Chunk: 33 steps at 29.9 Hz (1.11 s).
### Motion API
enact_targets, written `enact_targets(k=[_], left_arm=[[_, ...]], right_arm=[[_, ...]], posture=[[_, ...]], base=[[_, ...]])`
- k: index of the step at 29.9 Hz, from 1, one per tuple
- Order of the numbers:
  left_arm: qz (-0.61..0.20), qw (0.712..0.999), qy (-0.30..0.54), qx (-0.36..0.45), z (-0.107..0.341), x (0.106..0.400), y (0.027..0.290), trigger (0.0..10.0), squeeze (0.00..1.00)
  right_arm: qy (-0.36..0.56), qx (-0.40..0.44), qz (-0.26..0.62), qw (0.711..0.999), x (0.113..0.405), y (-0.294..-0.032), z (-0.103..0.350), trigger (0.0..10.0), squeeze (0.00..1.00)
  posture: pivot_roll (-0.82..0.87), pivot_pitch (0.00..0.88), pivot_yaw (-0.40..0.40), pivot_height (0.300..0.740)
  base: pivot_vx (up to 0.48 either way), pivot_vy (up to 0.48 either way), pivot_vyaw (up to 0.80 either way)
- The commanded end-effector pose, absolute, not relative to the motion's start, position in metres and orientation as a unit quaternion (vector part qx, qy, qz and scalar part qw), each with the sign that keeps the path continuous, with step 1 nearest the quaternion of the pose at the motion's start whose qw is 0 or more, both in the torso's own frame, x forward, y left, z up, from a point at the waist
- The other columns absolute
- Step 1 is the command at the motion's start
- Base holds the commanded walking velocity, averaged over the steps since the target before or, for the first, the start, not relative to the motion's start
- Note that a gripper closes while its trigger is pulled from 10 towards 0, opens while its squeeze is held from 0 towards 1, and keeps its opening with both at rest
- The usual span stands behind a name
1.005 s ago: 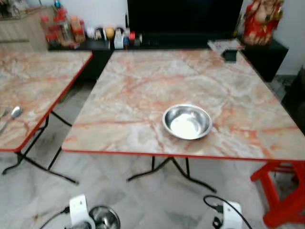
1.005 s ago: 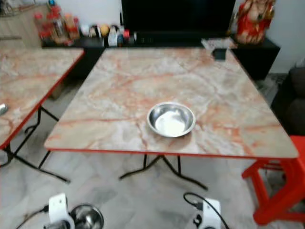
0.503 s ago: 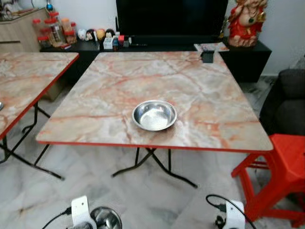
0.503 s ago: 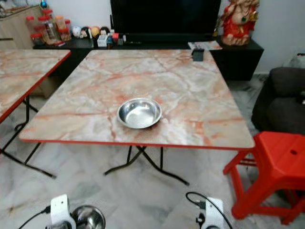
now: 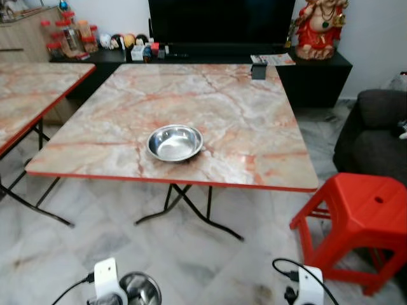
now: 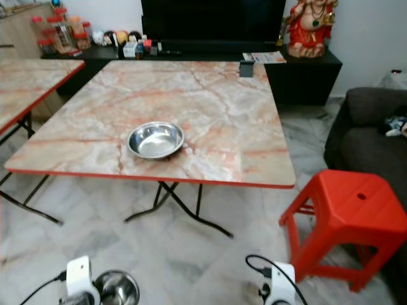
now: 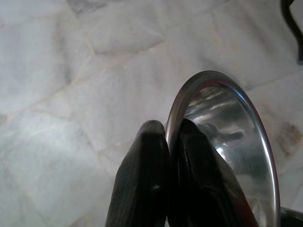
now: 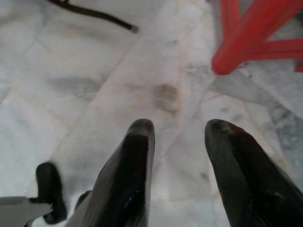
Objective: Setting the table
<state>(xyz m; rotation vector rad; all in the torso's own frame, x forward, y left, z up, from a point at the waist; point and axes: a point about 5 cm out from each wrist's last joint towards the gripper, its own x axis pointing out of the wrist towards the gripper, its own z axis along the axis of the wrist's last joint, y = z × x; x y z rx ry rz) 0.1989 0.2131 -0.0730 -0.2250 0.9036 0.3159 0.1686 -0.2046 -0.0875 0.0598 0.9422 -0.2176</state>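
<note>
View has swung right, stool (image 5: 356, 219) now showing; left hand (image 7: 168, 137) low, pinching bowl (image 7: 227, 142) rim; right hand (image 8: 180, 130) wide.

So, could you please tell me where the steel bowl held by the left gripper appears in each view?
Left eye view: the held bowl sits at the bottom edge, left of centre.
Right eye view: bottom edge, further left.
Left wrist view: its rim is pinched between the left gripper fingers.
Right wrist view: I can't make it out.
Shared landmark: the red stool.
</note>
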Motion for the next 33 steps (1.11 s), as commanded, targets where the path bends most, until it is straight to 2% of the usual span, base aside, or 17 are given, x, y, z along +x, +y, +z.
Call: enact_targets(k=[1,7,10,26,33], left_arm=[[0.157,0.884,0.426,-0.107,-0.0709,0.2006,0.2179,10.0,0.00],[0.156,0.884,0.426,-0.113,-0.0716,0.1991,0.2183,10.0,0.00],[0.157,0.883,0.429,-0.110,-0.0722,0.1976,0.2193,10.0,0.00],[0.149,0.883,0.432,-0.111,-0.0726,0.1985,0.2158,10.0,0.00],[0.149,0.883,0.431,-0.111,-0.0726,0.1985,0.2156,10.0,0.00]], right_arm=[[0.453,0.032,-0.103,0.885,0.1699,-0.2015,-0.0875,10.0,0.00],[0.454,0.039,-0.117,0.883,0.1716,-0.2046,-0.0866,10.0,0.00],[0.456,0.041,-0.118,0.881,0.1717,-0.2050,-0.0866,10.0,0.00],[0.451,0.036,-0.112,0.885,0.1742,-0.2055,-0.0852,10.0,0.00],[0.454,0.032,-0.111,0.884,0.1725,-0.2047,-0.0861,10.0,0.00]], posture=[[-0.03,0.000,0.011,0.740],[-0.03,0.000,0.009,0.740],[-0.03,0.000,0.006,0.740],[-0.03,0.000,0.002,0.740],[-0.03,0.000,-0.003,0.740]], base=[[0.000,0.000,0.00],[0.000,0.000,0.00],[0.000,0.000,-0.71],[0.273,0.000,-0.03],[0.287,0.000,-0.31]])
